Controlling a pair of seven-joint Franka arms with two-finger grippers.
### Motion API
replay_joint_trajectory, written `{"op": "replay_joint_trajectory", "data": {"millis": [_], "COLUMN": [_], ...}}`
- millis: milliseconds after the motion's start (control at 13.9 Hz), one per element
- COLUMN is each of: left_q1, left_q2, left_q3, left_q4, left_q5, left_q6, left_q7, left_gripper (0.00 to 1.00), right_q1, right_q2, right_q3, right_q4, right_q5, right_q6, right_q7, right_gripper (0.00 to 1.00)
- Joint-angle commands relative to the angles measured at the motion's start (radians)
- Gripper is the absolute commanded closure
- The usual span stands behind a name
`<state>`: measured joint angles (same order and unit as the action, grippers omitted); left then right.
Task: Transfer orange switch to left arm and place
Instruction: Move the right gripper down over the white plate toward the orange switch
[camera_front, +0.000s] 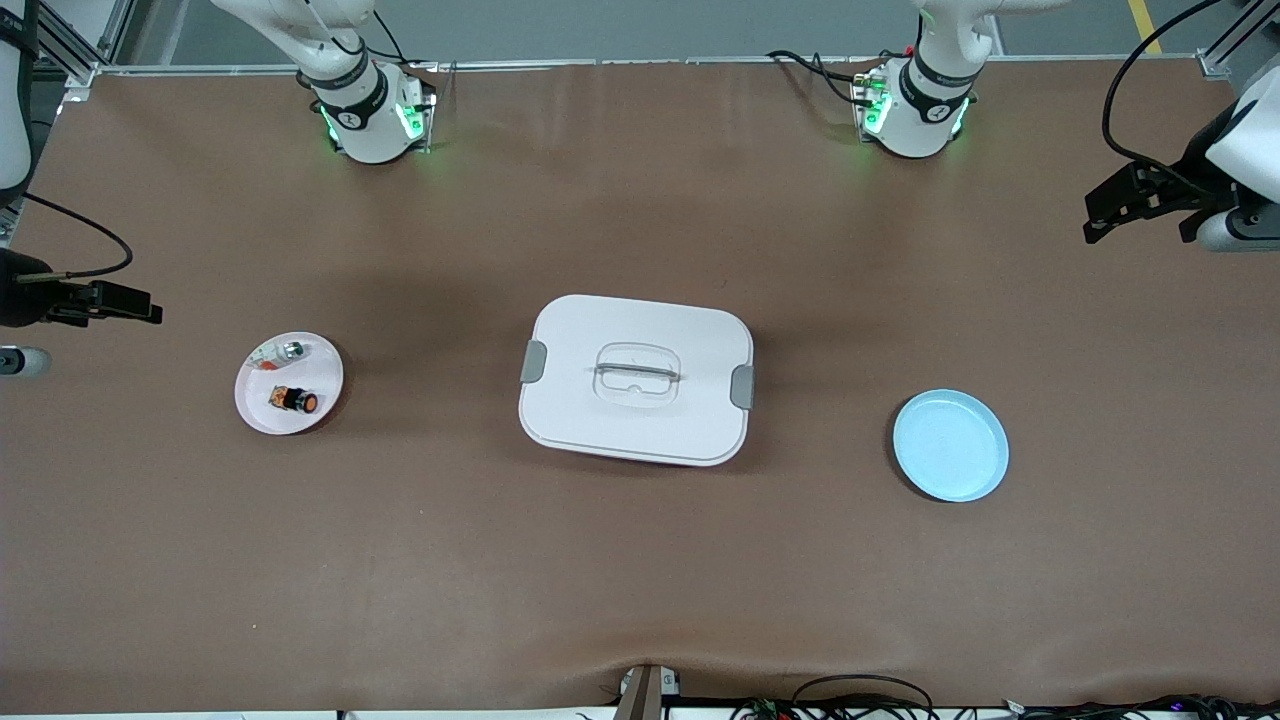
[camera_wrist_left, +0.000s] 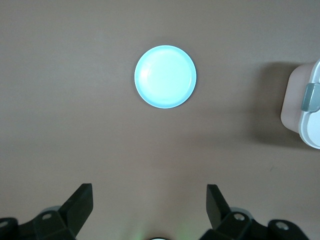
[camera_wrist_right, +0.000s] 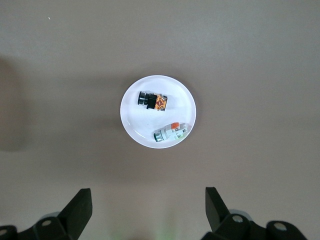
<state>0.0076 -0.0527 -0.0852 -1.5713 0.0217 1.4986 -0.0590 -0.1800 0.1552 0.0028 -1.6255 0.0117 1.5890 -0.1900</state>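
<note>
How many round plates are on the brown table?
2. The round pink plate lies toward the right arm's end and holds two small items; the round light-blue plate lies bare toward the left arm's end. None seems hidden.

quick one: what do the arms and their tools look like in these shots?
Both arms are white with black joint bands and green lights glowing at their bases. Black cables trail from each. The left tool and right tool are black, each with two angular fingers, set wide apart.

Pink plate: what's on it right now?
The pink plate holds two items: the orange switch, lying on its side, and a small silver, white and red item farther from the front camera. Whatever is under them is hidden.
</note>
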Motion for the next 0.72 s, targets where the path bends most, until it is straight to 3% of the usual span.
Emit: {"op": "replay_joint_trajectory", "data": {"millis": [0,216,431,647], "left_q1": [0.011,0.012,0.014,0.014], "left_q2": [0.005,0.011,0.027,0.037], "left_q3": [0.001,0.001,0.001,0.001], "left_q4": [0.005,0.005,0.008,0.010], "left_q5": [0.000,0.000,0.000,0.000], "left_q6": [-0.001,0.000,0.037,0.060], "left_q7": [0.024,0.024,0.022,0.022], "left_gripper": [0.00,0.00,0.00,0.00], "right_q1": [0.007,0.017,0.013,0.008], "right_q2": [0.001,-0.009,-0.058,-0.052], "right_q3": [0.017,0.020,0.020,0.017], "right_q4": [-0.019,-0.106,-0.262,-0.353], "right_q5": [-0.029,-0.013,0.013,0.065], "right_q6": [0.019,0.081,0.236,0.363], "right_q7": [0.033,0.087,0.087,0.101], "right_gripper": [0.00,0.00,0.00,0.00]}}
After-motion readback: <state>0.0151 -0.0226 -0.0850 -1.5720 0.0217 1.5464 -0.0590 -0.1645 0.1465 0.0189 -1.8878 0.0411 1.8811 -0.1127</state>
